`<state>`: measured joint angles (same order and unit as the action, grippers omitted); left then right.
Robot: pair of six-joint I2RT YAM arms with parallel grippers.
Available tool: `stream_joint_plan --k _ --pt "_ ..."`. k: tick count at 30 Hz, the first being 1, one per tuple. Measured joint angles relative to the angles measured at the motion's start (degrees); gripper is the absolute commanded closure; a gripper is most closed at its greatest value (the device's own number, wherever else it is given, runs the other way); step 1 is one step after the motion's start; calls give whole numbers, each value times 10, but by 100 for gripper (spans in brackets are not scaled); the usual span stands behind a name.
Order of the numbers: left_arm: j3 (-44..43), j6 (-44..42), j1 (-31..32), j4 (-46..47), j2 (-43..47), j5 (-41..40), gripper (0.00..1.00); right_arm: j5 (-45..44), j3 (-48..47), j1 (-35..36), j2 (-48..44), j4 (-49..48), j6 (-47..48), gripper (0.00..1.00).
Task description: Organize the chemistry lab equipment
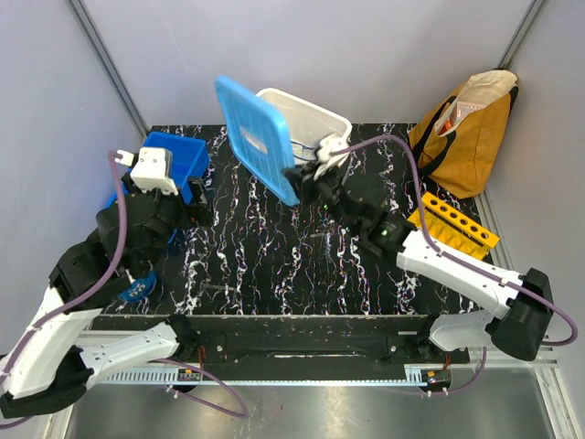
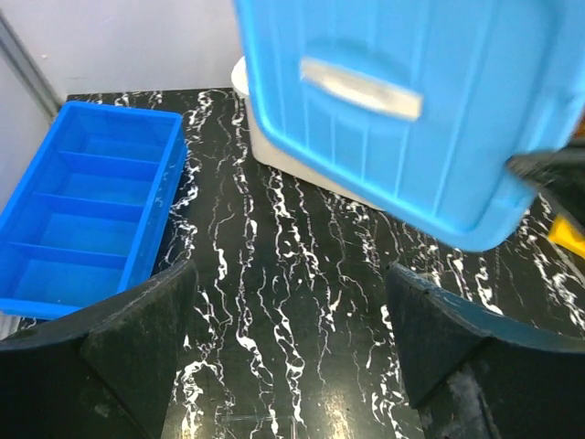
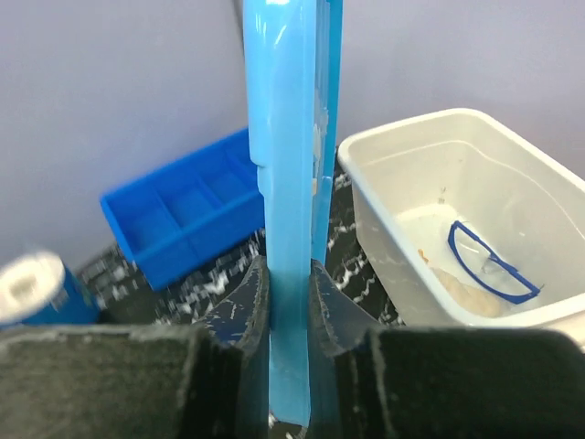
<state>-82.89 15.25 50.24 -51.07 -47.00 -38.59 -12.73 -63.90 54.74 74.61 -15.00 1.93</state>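
Note:
My right gripper (image 3: 288, 265) is shut on the edge of the tub's blue lid (image 3: 288, 155), holding it upright beside the white tub (image 3: 416, 219); the overhead view shows the same lid (image 1: 259, 135) tilted above the table. Blue-rimmed safety glasses (image 3: 489, 265) and a pale wad (image 3: 466, 294) lie inside the tub. At the table's right lies the yellow-orange rack (image 1: 454, 219). My left gripper (image 2: 291, 270) hangs open over bare table, nothing between its fingers. A thin transparent tube (image 2: 228, 418) lies on the table just below it.
The blue divided tray (image 2: 91, 210) sits at the back left, partly under my left arm. A blue cylinder with a white top (image 3: 32, 288) stands near the front left. A yellow-brown bag (image 1: 466, 128) rests at the back right, on the table.

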Motion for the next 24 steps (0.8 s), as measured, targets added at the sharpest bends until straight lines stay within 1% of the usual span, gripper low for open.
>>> stream_joint_plan --k 2,5,10,12,19,24 --pt "8 -5 -20 11 -9 3 15 4 -18 -31 2 -12 -68 100" --pt "21 -9 -77 28 -29 31 17 9 -41 -70 10 -22 -145 100" --pt "38 -10 -195 54 -79 134 19 20 -76 -120 43 -42 -259 100" --pt "39 -7 -227 63 -98 170 20 30 -88 -138 60 -45 -305 100" --pt "38 2 -293 106 -149 251 20 78 -123 -188 132 -78 -425 100" --pt "38 9 -327 127 -178 279 20 105 -132 -206 166 -113 -494 100"
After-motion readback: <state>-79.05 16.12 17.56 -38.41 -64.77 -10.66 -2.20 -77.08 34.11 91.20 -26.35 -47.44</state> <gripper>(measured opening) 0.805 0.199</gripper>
